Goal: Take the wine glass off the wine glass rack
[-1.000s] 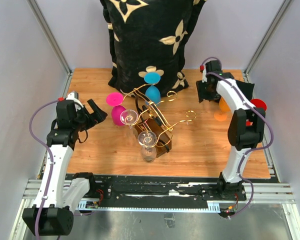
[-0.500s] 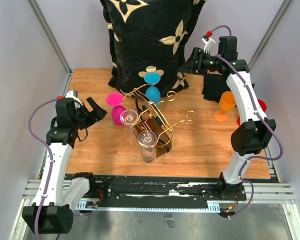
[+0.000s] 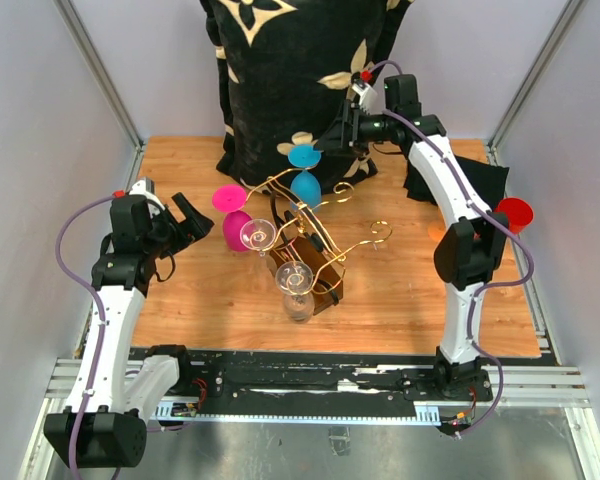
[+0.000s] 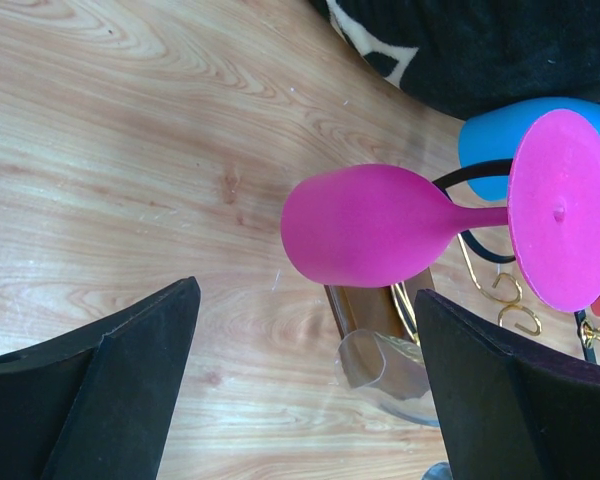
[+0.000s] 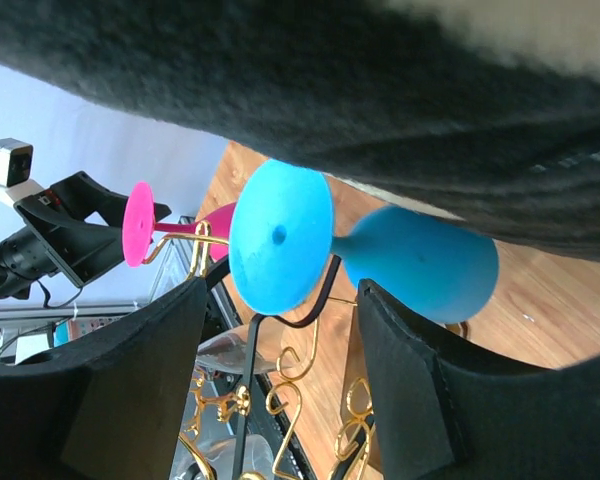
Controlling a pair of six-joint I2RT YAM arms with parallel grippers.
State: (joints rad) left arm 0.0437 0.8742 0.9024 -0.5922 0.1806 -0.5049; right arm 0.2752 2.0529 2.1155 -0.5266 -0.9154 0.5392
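Observation:
The wine glass rack [image 3: 320, 225] is gold wire on a dark wooden base [image 3: 320, 278], mid-table. A blue wine glass [image 3: 305, 172] hangs upside down at its back. A pink one [image 3: 232, 214] hangs on its left arm. Two clear glasses [image 3: 259, 237] hang in front. My right gripper [image 3: 338, 140] is open just right of the blue glass; in the right wrist view its jaws [image 5: 280, 390] stand apart below the blue foot [image 5: 280, 235]. My left gripper [image 3: 192, 226] is open beside the pink glass [image 4: 380, 225], not touching it.
A big black cushion with gold flowers [image 3: 290, 80] stands right behind the rack. A red glass [image 3: 513, 213] and a black cloth [image 3: 480, 180] are at the right side. A clear glass bowl [image 4: 400, 365] lies between my left fingers' line and the rack base.
My right arm has swung from the back right corner leftward to the blue glass at the rack's back. The left arm has stayed still.

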